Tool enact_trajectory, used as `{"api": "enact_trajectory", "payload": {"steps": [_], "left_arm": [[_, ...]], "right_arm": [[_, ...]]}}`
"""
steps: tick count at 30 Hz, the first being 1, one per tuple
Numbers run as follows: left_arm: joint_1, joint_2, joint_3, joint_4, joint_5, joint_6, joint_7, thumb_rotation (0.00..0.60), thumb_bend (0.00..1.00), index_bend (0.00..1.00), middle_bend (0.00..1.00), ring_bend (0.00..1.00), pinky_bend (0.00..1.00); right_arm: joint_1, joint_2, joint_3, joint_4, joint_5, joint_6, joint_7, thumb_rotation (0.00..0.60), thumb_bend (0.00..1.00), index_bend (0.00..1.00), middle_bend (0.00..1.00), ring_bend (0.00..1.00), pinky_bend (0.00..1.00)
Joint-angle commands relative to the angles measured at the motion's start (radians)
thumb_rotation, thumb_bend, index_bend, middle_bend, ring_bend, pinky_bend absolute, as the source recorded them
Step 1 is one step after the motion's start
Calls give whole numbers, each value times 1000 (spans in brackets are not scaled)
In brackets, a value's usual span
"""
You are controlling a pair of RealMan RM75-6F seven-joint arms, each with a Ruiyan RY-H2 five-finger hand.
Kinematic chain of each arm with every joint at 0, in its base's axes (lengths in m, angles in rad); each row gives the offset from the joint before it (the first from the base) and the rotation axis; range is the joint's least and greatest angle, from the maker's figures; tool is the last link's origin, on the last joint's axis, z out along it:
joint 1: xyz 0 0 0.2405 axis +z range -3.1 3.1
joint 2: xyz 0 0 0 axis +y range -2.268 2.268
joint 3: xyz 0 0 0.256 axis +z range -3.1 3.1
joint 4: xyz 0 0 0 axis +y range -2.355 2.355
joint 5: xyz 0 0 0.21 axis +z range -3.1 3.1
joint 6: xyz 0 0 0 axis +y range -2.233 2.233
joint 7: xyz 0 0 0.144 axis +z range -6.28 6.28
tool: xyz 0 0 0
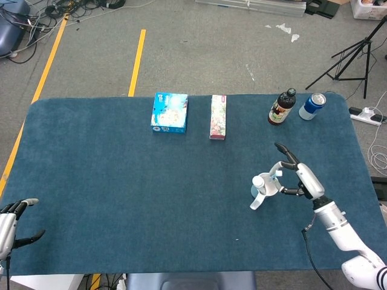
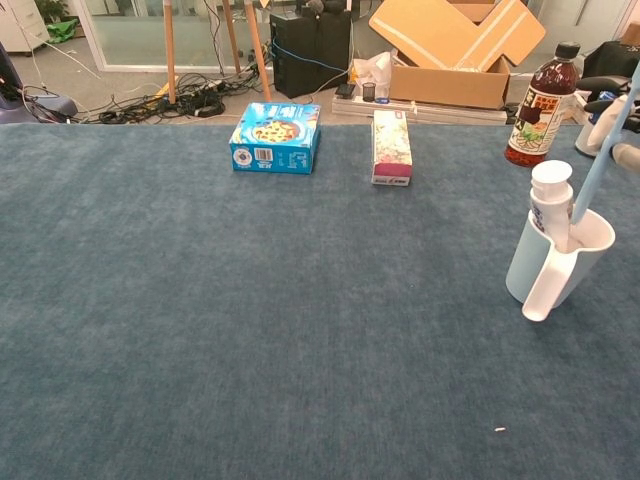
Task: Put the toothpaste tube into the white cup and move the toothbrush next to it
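Looks like the white capped toothpaste tube (image 2: pixel 549 205) is already sitting in the pale blue-white plastic cup (image 2: pixel 560 262) w/ the light-blue toothbrush (image 2: pixel 603 150) – right hand (image 1: pixel 295 176) is hovering beside it, fingers spread, gripping nothing afaict – left hand (image 1: pixel 12 222) is idling open.

The white cup (image 2: pixel 565 268) stands upright near the worktop's right edge. The toothpaste tube (image 2: pixel 549 200) stands in it cap up, and the pale blue toothbrush (image 2: pixel 604 160) leans inside too.
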Motion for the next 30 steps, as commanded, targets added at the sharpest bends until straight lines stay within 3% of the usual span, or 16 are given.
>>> {"api": "enact_trajectory", "payload": {"steps": [1, 16, 22, 26, 30], "left_arm": [[0, 0, 0, 0, 0, -1, 0, 600, 98, 282, 341, 349, 451], [-1, 2, 0, -1, -1, -3, -1, 600, 98, 282, 341, 349, 451], [-1, 2, 0, 0, -3, -3, -2, 600, 98, 282, 341, 349, 451], [-1, 1, 1, 1, -3, -5, 0, 600, 98, 282, 341, 349, 451], [-2, -2, 1, 2, -4, -7, 5, 600, 98, 282, 341, 349, 451]], "right_arm": [[4, -9, -11, 18, -2, -11, 21, 600, 342, 592, 0, 0, 1], [15, -17, -38, 60, -16, -25, 65, 600, 293, 368, 0, 0, 1], [2, 4, -43, 44, -30, 19, 61, 600, 277, 308, 0, 0, 1], [-16, 46, -50, 4, -45, 62, -12, 600, 265, 284, 0, 0, 1], [-52, 115, -47, -90, -21, 81, -233, 600, 243, 261, 0, 0, 1]]}}
